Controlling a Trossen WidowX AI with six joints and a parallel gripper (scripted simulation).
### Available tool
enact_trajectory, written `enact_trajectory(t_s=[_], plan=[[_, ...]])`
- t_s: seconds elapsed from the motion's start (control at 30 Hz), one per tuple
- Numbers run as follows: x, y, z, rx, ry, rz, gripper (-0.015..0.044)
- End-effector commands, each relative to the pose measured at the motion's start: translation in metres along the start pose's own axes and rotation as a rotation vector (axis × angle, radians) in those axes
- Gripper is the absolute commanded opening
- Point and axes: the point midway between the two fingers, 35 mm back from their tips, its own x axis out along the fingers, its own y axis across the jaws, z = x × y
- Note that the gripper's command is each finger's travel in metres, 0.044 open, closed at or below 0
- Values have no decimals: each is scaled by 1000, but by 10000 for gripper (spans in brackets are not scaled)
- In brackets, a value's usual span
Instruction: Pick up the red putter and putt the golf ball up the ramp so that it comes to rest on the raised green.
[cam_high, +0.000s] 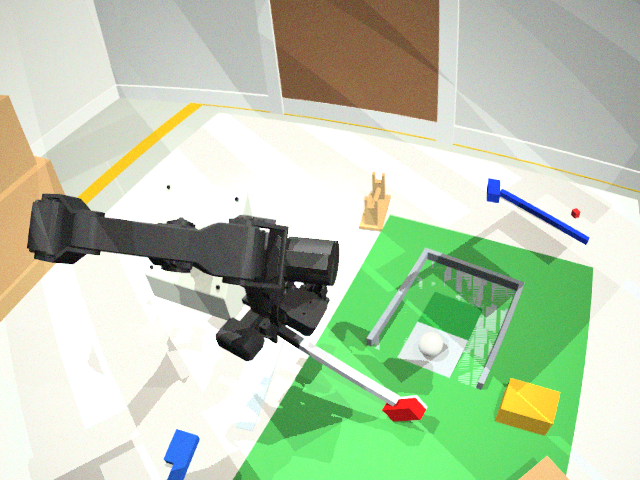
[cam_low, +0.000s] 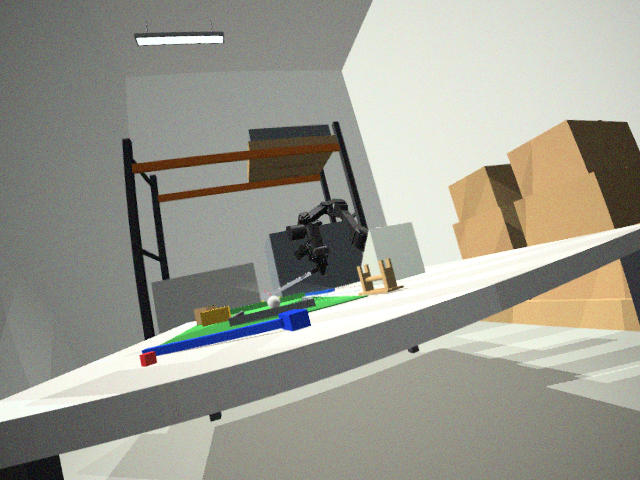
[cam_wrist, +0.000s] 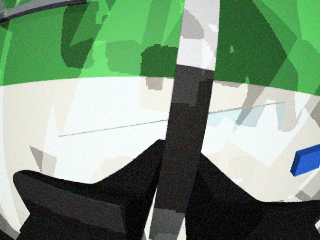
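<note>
Golf ball (cam_high: 430, 343), white and round, sits on the pale grey ramp (cam_high: 433, 352) at the open mouth of the three-sided grey fence (cam_high: 398, 297), just below the darker raised green (cam_high: 450, 313) that lies inside that fence; whether the ball touches the green's edge cannot be told from the top view. At about 7 o'clock from the ball, apart from it, the red putter (cam_high: 404, 408) head rests over the bright green mat (cam_high: 547, 310), and its white shaft runs up toward 10 o'clock into the gripper (cam_high: 281, 330). The fingers stand narrow and are clamped on the dark grip end of the shaft, which the wrist view shows passing straight up between them and out over the mat's edge. The dark arm (cam_high: 155, 245) stretches from 9 o'clock across the white table (cam_high: 77, 361). At 4 o'clock from the ball a yellow block (cam_high: 528, 405) lies on the mat just outside the fence's end. At 11 o'clock, just off the mat's far corner, stands a small wooden rack (cam_high: 375, 204). At 1 o'clock a blue putter (cam_high: 537, 210) lies on the table with a tiny red cube (cam_high: 575, 212) near it. At 8 o'clock, well apart, a blue block (cam_high: 180, 450) lies near the table's lower edge. In the exterior view cardboard boxes (cam_low: 547, 191) stand beyond the table.
</note>
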Motion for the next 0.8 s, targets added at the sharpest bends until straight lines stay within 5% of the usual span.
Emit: enact_trajectory(t_s=[0.0,0.23,0.77], plan=[[-18,1,5,10,-15,4,0],[-50,1,3,10,-14,1,0],[-43,1,1,1,-11,-2,0]])
